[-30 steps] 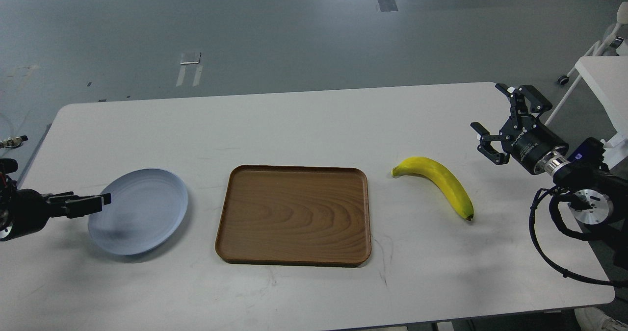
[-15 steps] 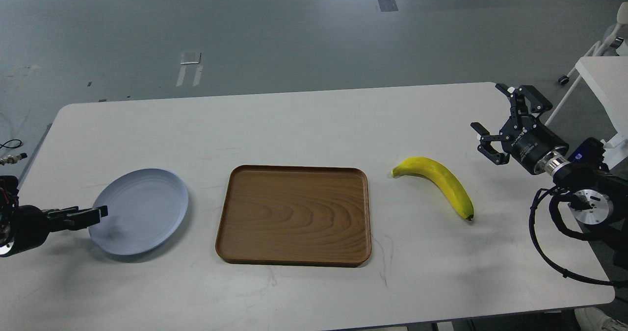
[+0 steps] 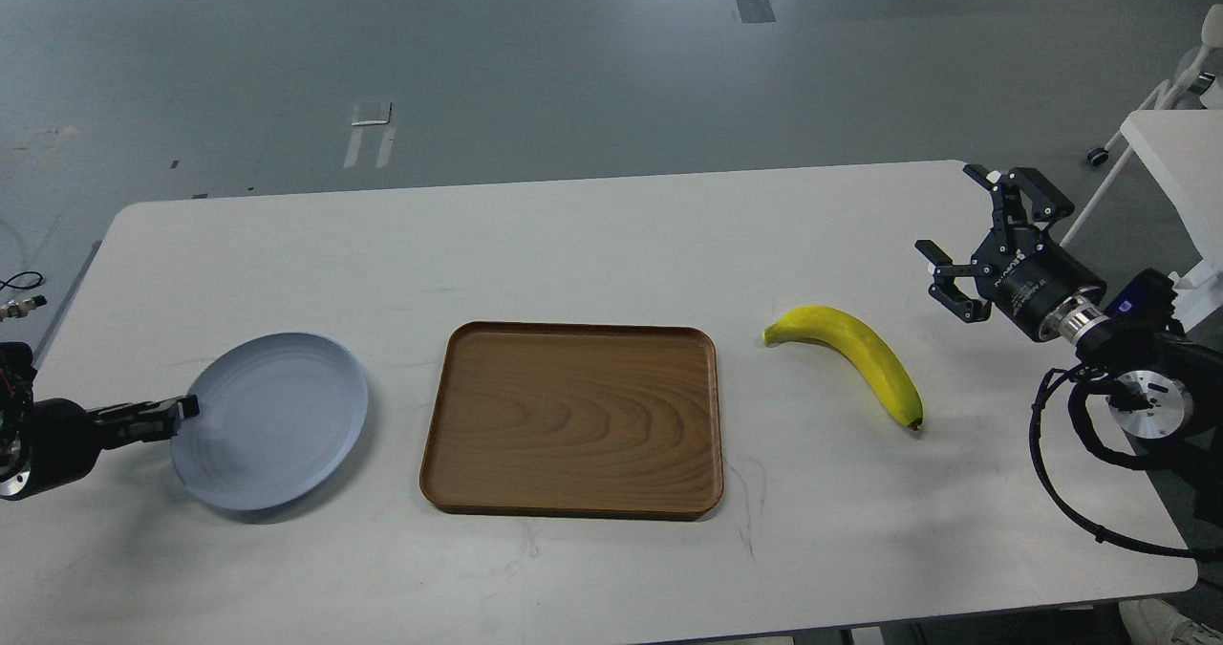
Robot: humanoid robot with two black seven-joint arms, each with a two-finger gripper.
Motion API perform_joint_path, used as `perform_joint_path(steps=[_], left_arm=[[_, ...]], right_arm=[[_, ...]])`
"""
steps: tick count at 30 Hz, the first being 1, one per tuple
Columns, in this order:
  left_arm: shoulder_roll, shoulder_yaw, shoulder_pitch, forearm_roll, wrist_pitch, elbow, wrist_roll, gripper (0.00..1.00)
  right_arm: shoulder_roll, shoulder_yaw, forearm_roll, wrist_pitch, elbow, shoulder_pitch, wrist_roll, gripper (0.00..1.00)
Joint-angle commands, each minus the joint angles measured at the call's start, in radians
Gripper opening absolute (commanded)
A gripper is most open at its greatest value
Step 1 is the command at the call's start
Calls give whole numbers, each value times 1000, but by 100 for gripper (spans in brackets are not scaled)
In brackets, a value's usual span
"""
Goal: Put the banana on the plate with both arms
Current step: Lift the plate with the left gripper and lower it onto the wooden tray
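The yellow banana (image 3: 855, 358) lies on the white table (image 3: 611, 234), right of the brown tray, dark tip pointing toward me. The pale blue-grey plate (image 3: 277, 420) is at the left. My left gripper (image 3: 182, 411) reaches in from the left edge and is closed on the plate's left rim; the plate looks slightly raised, with a shadow under its right side. My right gripper (image 3: 955, 220) is open and empty, hovering above the table up and to the right of the banana, clear of it.
A rectangular brown wood-grain tray (image 3: 573, 492) sits in the middle of the table between plate and banana. A second white table (image 3: 1180, 162) and a chair stand off the right edge. My right arm's cables loop over the table's right front corner.
My left gripper has moved down a little and closed at the plate's left rim. The plate has shifted and looks slightly lifted. The right arm and banana have not moved.
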Motion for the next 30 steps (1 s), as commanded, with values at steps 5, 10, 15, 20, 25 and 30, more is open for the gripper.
perform_joint_path(steps=[5,10,15,20,25,30], left_arm=[[11,-6,-43,-17,-9,-15,0,0],[31,0,-192,-8,-70,-75,0,0],[3,0,-318,27,-183,-155,0,0],[-126,2,-425,57,-275,-172,0,0],[-297,88,-522,90,-304,-161,0,0],[-448,201,-587,92,-305,-103,0,0]], right_arm=[[-2,0,0,0,-3,0,0,100],[-2,0,0,0,-9,2,0,100],[-3,0,0,0,-14,2,0,100],[-11,-1,0,0,-14,2,0,100],[-20,0,0,0,-14,2,0,100],[-37,0,0,0,-15,2,0,100]])
